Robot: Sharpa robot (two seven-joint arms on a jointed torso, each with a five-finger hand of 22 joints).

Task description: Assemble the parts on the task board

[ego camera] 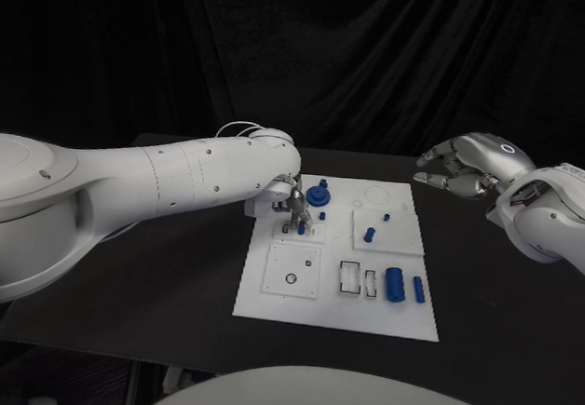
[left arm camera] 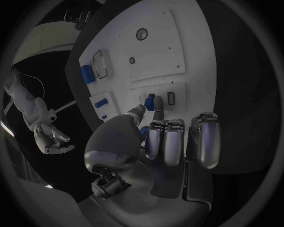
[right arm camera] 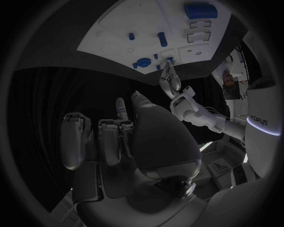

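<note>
Task board [ego camera: 275,299] lies white on black table [ego camera: 139,285] — left hand [ego camera: 290,202] reaches for blue peg [ego camera: 302,227]; right hand [ego camera: 468,166] curled, holding nothing, against a dark curtain [ego camera: 357,58].

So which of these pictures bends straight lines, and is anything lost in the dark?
Both wrist views bend the task board edges into curves; the head view keeps them straight. In the right wrist view, the right hand sits dim against black drapes.

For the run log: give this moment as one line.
left hand: reaches for blue part on task board | right hand: curled, holds nothing, off board
</note>
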